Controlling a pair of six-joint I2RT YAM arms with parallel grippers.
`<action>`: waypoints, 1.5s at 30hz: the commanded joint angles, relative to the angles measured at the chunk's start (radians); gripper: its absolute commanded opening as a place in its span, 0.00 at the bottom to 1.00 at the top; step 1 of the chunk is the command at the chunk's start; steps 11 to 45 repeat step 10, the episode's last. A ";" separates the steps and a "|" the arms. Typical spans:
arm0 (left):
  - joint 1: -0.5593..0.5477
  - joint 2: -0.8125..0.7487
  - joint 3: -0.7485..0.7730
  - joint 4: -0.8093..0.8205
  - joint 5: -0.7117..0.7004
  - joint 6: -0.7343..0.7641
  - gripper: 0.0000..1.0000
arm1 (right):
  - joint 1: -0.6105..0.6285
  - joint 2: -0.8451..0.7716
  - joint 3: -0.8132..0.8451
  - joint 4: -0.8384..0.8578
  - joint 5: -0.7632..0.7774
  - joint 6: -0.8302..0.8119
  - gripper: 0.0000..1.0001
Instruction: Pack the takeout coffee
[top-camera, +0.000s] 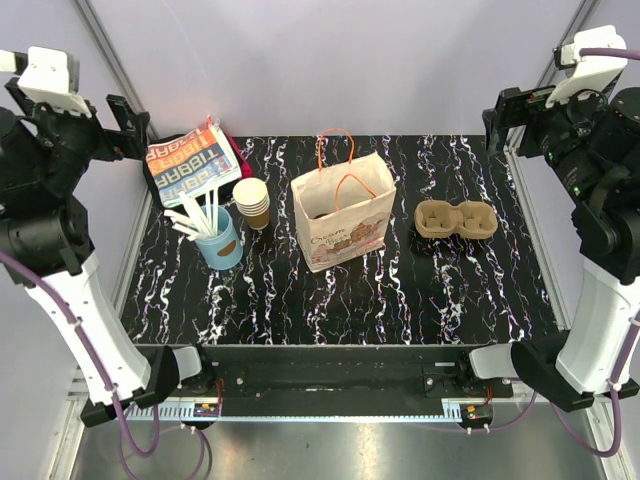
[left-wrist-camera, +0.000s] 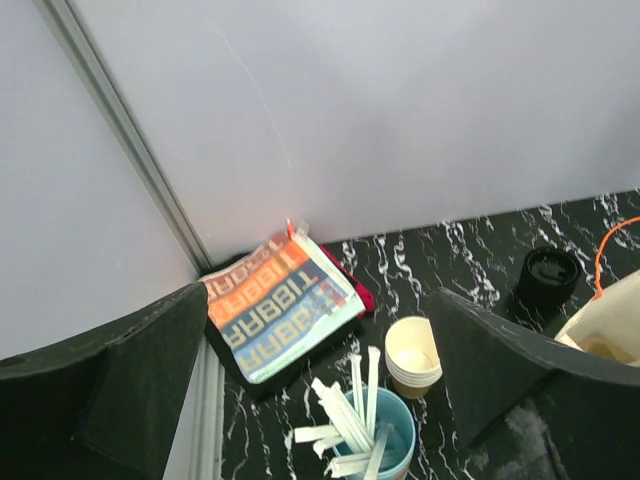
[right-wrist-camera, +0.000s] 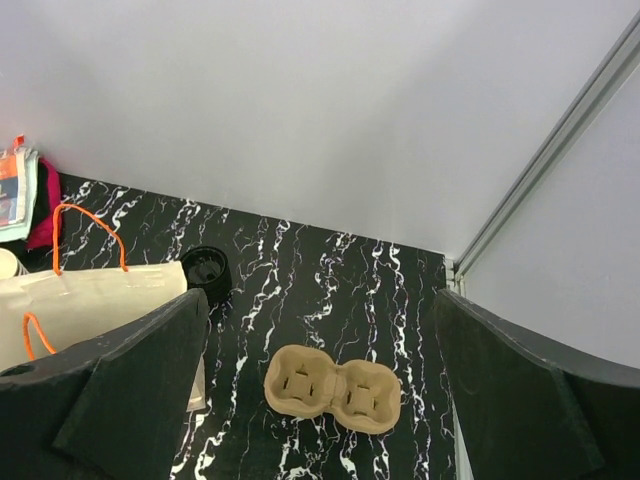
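Overhead, both arms hang high off the table (top-camera: 450, 290), one at each side.

The left gripper (left-wrist-camera: 318, 300) stands fully open with nothing between its fingers (left-wrist-camera: 130, 380). Below its gap, toward the left finger, lies a flat packet (left-wrist-camera: 280, 310) with orange and blue bands, each printed "TIBBAR" in pale capitals; a red edge shows under it. Nearer the camera, mid-gap, a blue cup (left-wrist-camera: 375, 440) holds white sticks (left-wrist-camera: 345, 410). A stack of cream cups (left-wrist-camera: 413, 355) stands just inside the right finger.

The coffee (left-wrist-camera: 550, 272), black lid on, stands upright on the table outside those jaws, beyond the right finger and well apart from it. The bag (left-wrist-camera: 615, 320) with orange handles is just beside it at the frame's edge; whether they touch I cannot tell. From overhead, the bag's front carries script that seems to begin "Cream"; the rest is too small to read.

The right gripper (right-wrist-camera: 320, 300) is likewise wide open and holds nothing. From its wrist camera, the coffee sits just past its left fingertip, behind the bag. A two-hole pulp tray (right-wrist-camera: 333, 390) lies flat below the middle of its gap, apart from bag and coffee.
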 joint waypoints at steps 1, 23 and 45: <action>0.005 -0.002 0.090 -0.058 -0.030 -0.008 0.99 | -0.004 0.009 0.011 -0.008 -0.006 0.008 1.00; 0.005 -0.002 0.124 -0.070 -0.045 -0.028 0.99 | -0.004 0.009 -0.012 -0.005 0.002 0.004 1.00; 0.005 -0.002 0.124 -0.070 -0.045 -0.028 0.99 | -0.004 0.009 -0.012 -0.005 0.002 0.004 1.00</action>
